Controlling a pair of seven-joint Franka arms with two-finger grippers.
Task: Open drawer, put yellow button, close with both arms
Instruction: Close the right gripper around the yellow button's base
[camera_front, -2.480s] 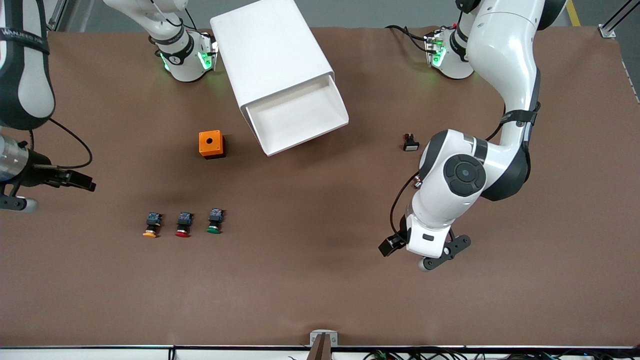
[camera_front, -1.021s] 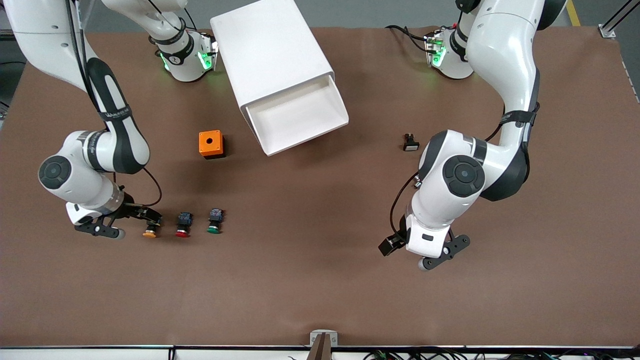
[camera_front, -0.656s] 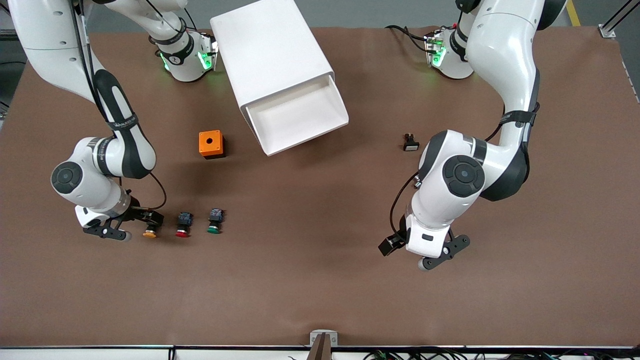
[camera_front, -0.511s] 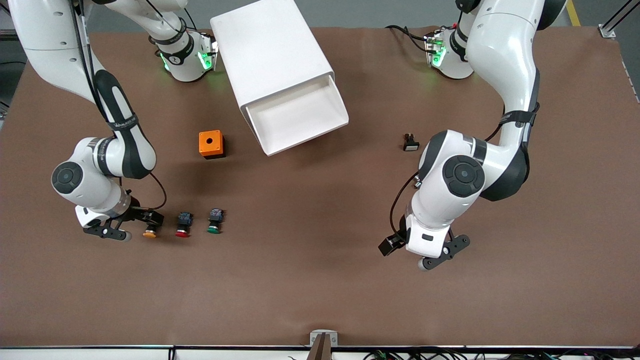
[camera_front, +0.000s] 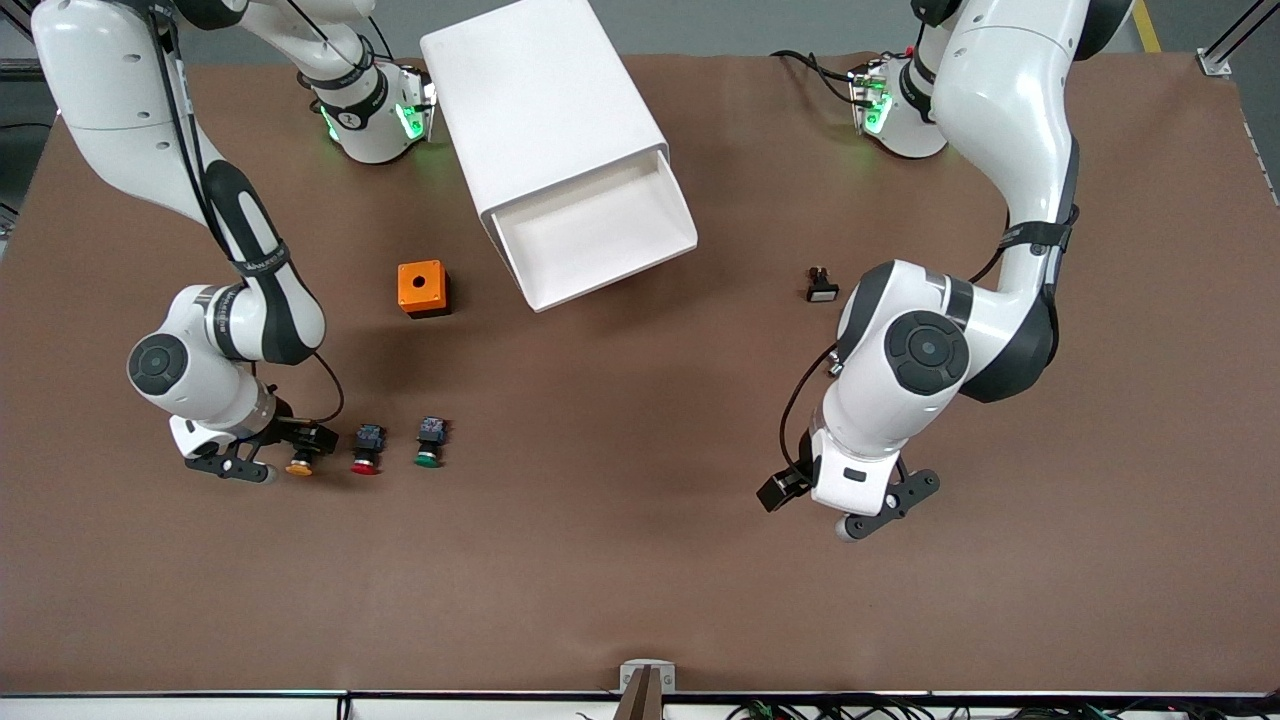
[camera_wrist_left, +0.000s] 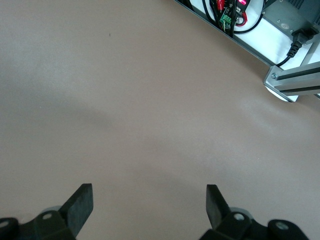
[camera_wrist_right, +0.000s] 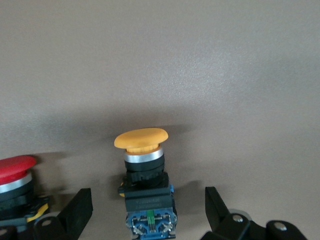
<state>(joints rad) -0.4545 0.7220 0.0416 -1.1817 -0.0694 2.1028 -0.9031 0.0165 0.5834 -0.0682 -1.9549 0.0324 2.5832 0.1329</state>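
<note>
The yellow button (camera_front: 299, 466) lies on the table in a row with two others, near the right arm's end. My right gripper (camera_front: 305, 440) is low over it and open. In the right wrist view the button's blue-and-black body (camera_wrist_right: 148, 200) lies between the two fingers of the right gripper (camera_wrist_right: 147, 196) without touching them, and its yellow cap (camera_wrist_right: 141, 138) points away. The top drawer (camera_front: 612, 276) of the white cabinet (camera_front: 540, 110) is pulled out and empty. My left gripper (camera_front: 778, 492) waits open and empty over bare table, as the left wrist view (camera_wrist_left: 148, 192) shows.
A red button (camera_front: 365, 453) and a green button (camera_front: 429, 447) lie beside the yellow one, toward the left arm's end. An orange box (camera_front: 422, 288) with a hole stands near the cabinet. A small black-and-white part (camera_front: 822, 288) lies near the left arm's elbow.
My right arm has swung in from the table's end and come down over the yellow button, edging a little closer in the last half second. The left arm has not moved.
</note>
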